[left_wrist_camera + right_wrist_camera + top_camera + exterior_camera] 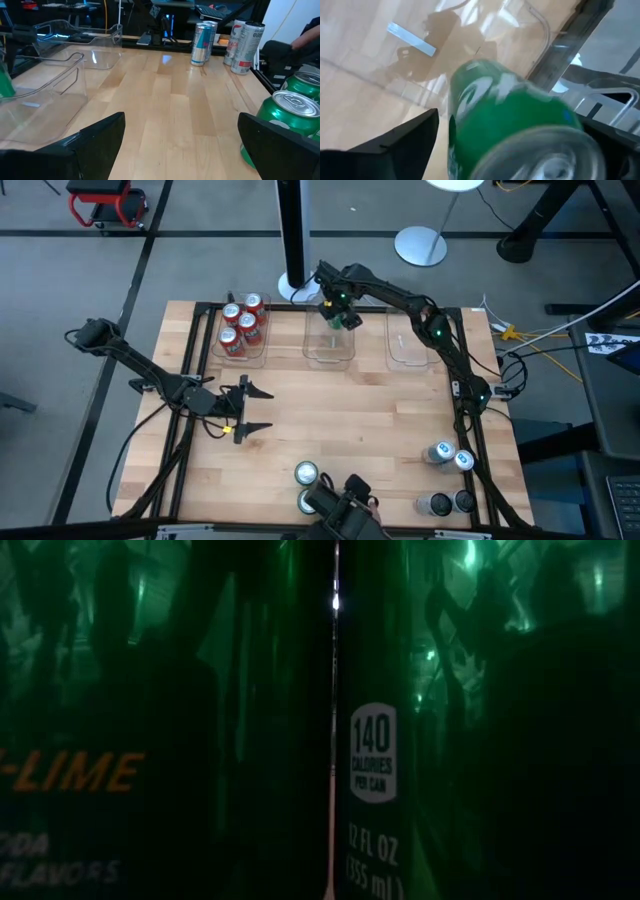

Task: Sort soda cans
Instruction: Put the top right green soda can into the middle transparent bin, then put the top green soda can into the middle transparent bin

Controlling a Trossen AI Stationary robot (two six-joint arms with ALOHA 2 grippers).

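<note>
My right gripper [341, 313] hangs over the middle clear bin [330, 346] at the far edge, opening around a green soda can [515, 125]. My left gripper [252, 410] waits open, low over the table's left half, touching nothing. Several red cans [241, 325] stand in the left bin. Two green cans [306, 474] stand at the near edge and fill the low view [380, 740]. In the left wrist view they show as green cans [287, 112]. Blue/silver cans [441, 452] and dark cans [447, 502] stand near the right corner. My right gripper releases the green can's side wall [470, 110] from between its two fingers [405, 142], one on each side. The fingers come from above, pointing down. The can is in the middle bin and tilted, its silver top [545, 160] toward the wrist camera.
A third clear bin [410, 345] sits right of the middle one at the far edge. A black frame [190, 390] runs along the table's sides. Bare wood lies between the bins and the near cans. The nearby green cans block the low view.
</note>
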